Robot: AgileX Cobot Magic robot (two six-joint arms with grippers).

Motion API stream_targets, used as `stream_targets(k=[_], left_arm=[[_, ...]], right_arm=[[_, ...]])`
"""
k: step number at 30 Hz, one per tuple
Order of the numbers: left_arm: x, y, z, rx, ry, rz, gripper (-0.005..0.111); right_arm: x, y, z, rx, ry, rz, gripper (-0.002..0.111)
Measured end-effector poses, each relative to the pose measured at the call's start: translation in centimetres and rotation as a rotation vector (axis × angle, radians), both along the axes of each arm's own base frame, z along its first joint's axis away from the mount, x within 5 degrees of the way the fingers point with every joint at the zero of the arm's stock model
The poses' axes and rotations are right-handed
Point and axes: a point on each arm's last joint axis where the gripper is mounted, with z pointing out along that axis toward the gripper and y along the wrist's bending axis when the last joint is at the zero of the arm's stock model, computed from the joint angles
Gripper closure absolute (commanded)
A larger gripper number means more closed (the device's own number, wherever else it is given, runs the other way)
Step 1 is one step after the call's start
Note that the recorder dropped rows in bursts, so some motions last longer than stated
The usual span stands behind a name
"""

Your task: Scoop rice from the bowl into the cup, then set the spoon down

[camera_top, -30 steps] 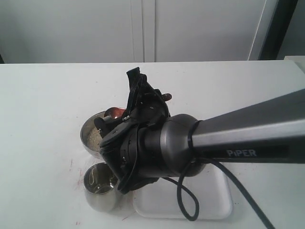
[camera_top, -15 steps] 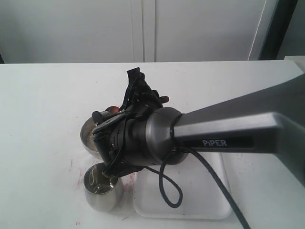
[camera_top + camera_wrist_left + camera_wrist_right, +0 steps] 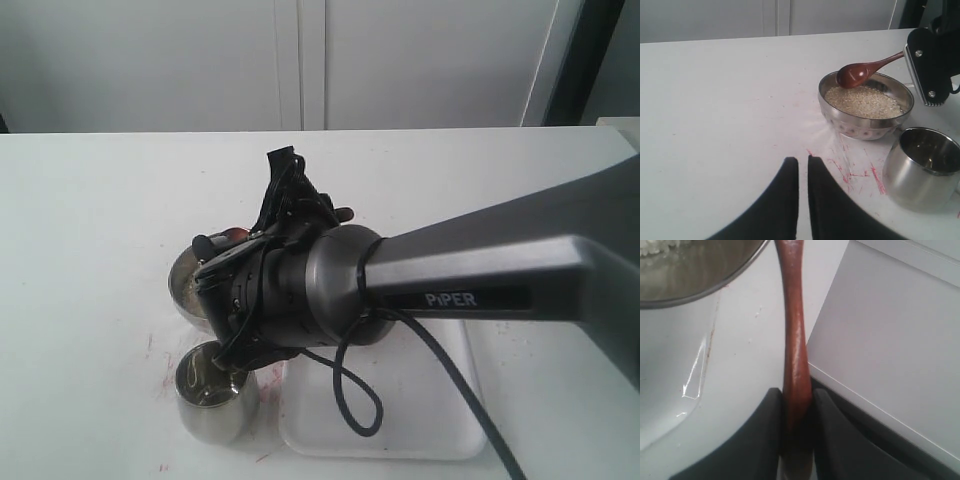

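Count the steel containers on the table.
2. The bowl of rice, under the head of the spoon; the cup beside it. The right arm may hide others in the exterior view.

A round shiny steel bowl [image 3: 860, 127] stands upright, about half full of pale beige rice [image 3: 863, 100] lying fairly level. Just beside it stands the smaller steel cup [image 3: 920, 172], upright, rounded sides, its visible inside bare metal. The dark reddish-brown wooden spoon [image 3: 867, 67] is held in the air, oval head empty above the bowl's rim, handle slanting up and away.
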Motion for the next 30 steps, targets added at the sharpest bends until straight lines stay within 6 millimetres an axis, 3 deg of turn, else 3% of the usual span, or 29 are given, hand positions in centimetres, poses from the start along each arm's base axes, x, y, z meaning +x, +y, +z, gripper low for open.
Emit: stream_targets(k=[17, 30], left_arm=[[0.0, 0.0, 0.0, 0.000, 0.000, 0.000, 0.092], [0.0, 0.0, 0.0, 0.000, 0.000, 0.000, 0.092]], right_arm=[[-0.3, -0.1, -1.7, 0.017, 0.079, -0.058, 0.108], [-0.8, 1.1, -0.7, 0.135, 0.288, -0.138, 0.108]])
